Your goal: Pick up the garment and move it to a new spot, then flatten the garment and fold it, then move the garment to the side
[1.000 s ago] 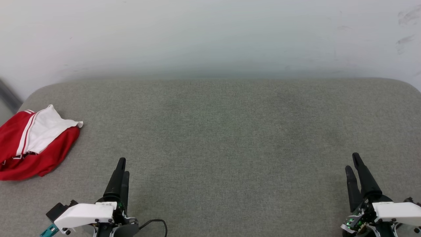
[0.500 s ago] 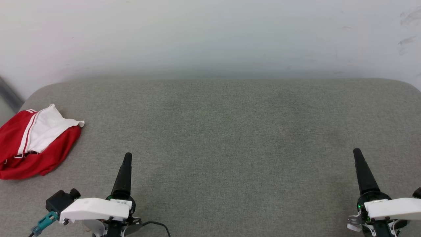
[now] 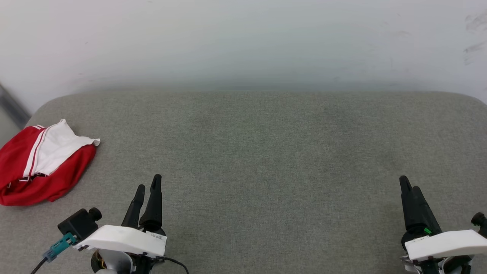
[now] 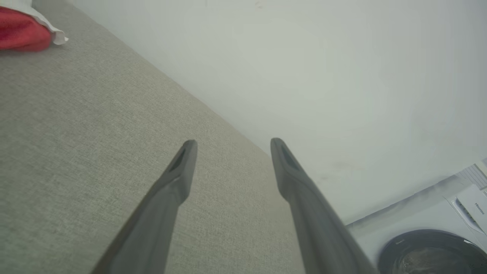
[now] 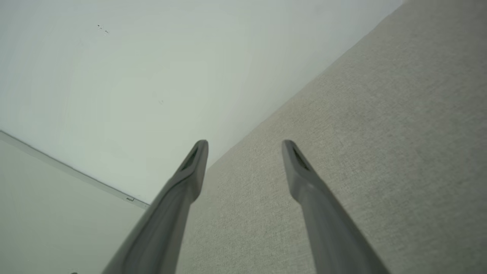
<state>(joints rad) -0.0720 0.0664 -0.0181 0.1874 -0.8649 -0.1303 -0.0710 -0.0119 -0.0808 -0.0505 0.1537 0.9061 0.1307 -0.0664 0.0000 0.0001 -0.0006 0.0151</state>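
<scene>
The garment (image 3: 42,167) lies bunched up at the far left of the grey padded surface (image 3: 266,152), red with a white sleeve and striped trim on top. A corner of the garment (image 4: 23,32) also shows at the top left of the left wrist view. My left gripper (image 3: 149,183) stands open at the lower left, apart from the garment and to its right, with nothing between its fingers. At the lower right my right gripper (image 3: 409,184) is open too and holds nothing. Both grippers hover over bare fabric, the left gripper (image 4: 232,144) and the right gripper (image 5: 245,144) with fingers well apart.
A pale wall (image 3: 243,42) rises behind the surface. A round dark washing machine door (image 4: 430,253) shows at the lower right of the left wrist view. The surface's rounded left edge (image 3: 34,112) runs just behind the garment.
Both wrists have rolled, so both fingers of each gripper now show side by side in the head view. The left gripper has shifted slightly right. The garment has not moved.
</scene>
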